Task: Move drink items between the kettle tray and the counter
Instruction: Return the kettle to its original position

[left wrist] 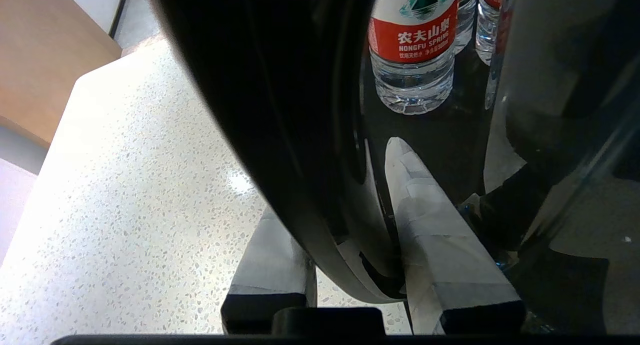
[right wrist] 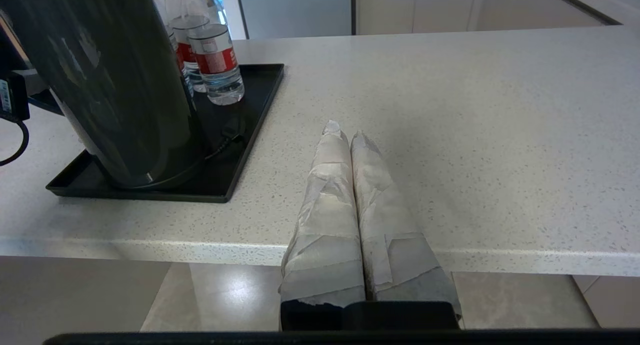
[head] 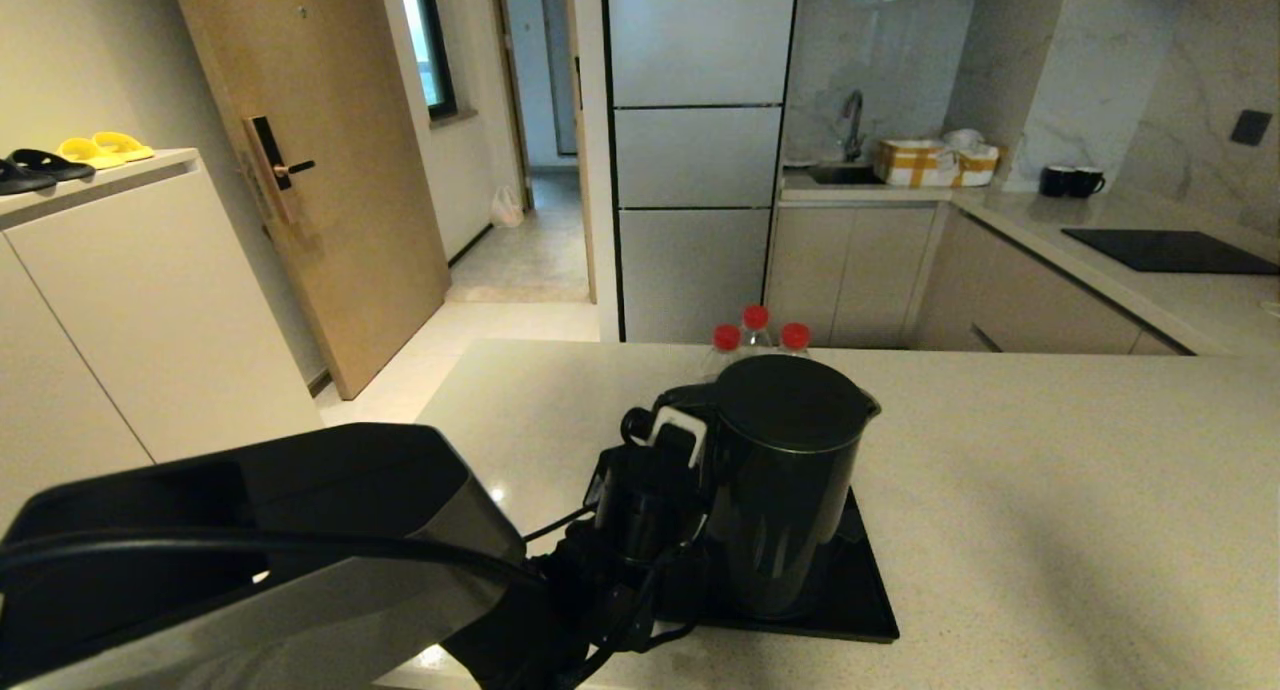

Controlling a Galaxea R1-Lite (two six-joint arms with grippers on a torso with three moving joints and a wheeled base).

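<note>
Two taped fingers (left wrist: pixel 435 225) of the left end effector (left wrist: pixel 345 245) are clamped on either side of the kettle's (head: pixel 785 480) big loop handle (left wrist: pixel 280 135), one pad outside the loop and one inside it, so it's got a proper grip on the handle. From the head view that end effector (head: pixel 665 450) sits just left of the kettle body, up near the lid. Kettle is upright on the kettle tray (head: pixel 860 595), which lies flat on the speckled bench (head: pixel 1050 490); whether its bottom is actually touching the tray or slightly off it, can't tell. Three red-capped water bottles (head: pixel 755 335) stand at the far end of the same tray, right behind the kettle. Right end effector (right wrist: pixel 350 185) has its wrapped fingers pressed together with nothing in them, hanging at the bench's near edge, to the right of the tray and well apart from the kettle
</note>
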